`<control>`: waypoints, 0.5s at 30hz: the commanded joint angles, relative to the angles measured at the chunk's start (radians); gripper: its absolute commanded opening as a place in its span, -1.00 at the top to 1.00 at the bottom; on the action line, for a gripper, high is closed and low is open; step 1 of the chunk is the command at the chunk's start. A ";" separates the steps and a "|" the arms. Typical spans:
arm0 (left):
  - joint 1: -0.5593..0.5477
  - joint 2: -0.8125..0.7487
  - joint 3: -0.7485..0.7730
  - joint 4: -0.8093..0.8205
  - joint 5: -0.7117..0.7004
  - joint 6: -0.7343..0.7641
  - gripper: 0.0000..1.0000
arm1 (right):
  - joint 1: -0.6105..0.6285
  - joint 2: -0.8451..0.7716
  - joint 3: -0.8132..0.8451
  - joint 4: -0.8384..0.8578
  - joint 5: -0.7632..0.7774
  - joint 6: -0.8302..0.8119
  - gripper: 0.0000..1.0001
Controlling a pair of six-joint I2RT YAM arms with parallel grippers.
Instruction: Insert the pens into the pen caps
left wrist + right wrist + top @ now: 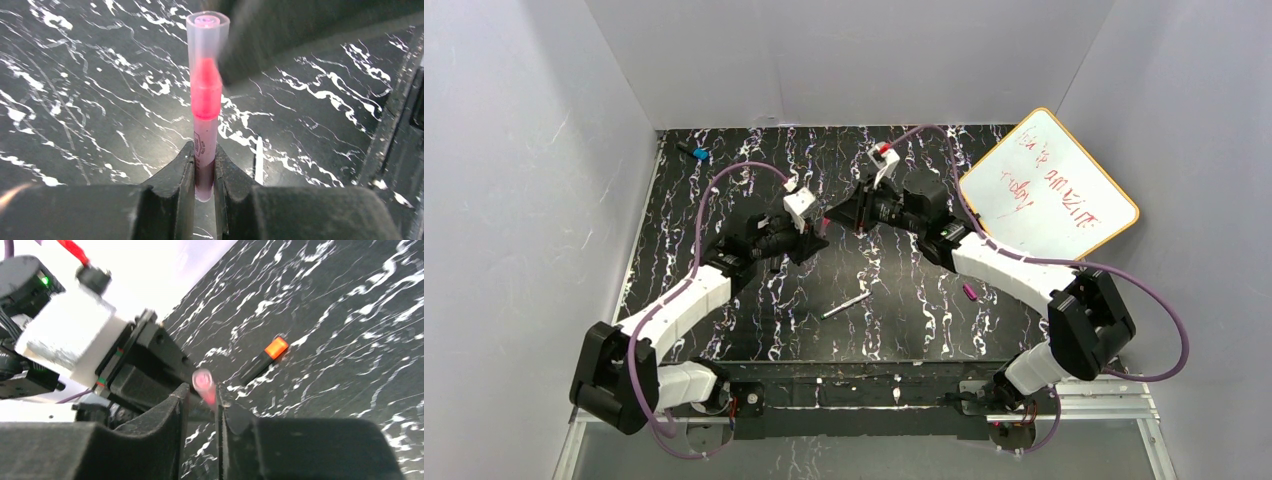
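My left gripper (204,160) is shut on the lower barrel of a pale pen (205,145) with a pink tip, holding it upright. A translucent pinkish pen cap (206,35) sits over that tip. In the right wrist view the cap's end (203,381) shows just beyond my right gripper (201,395). Its jaws stand slightly apart, with the cap against the right finger and a gap on the left. From above, both grippers (814,238) (836,214) meet over the middle of the table. A black pen with an orange end (265,357) lies on the table.
A slim grey-white pen (844,307) lies in front of the arms, and a short magenta piece (969,292) lies to the right. A small black blue-ended item (696,153) sits at the back left. A whiteboard (1049,185) leans at the back right.
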 commanded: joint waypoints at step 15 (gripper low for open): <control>0.022 -0.101 -0.080 0.111 0.085 -0.031 1.00 | -0.065 -0.062 -0.017 0.089 -0.051 0.065 -0.43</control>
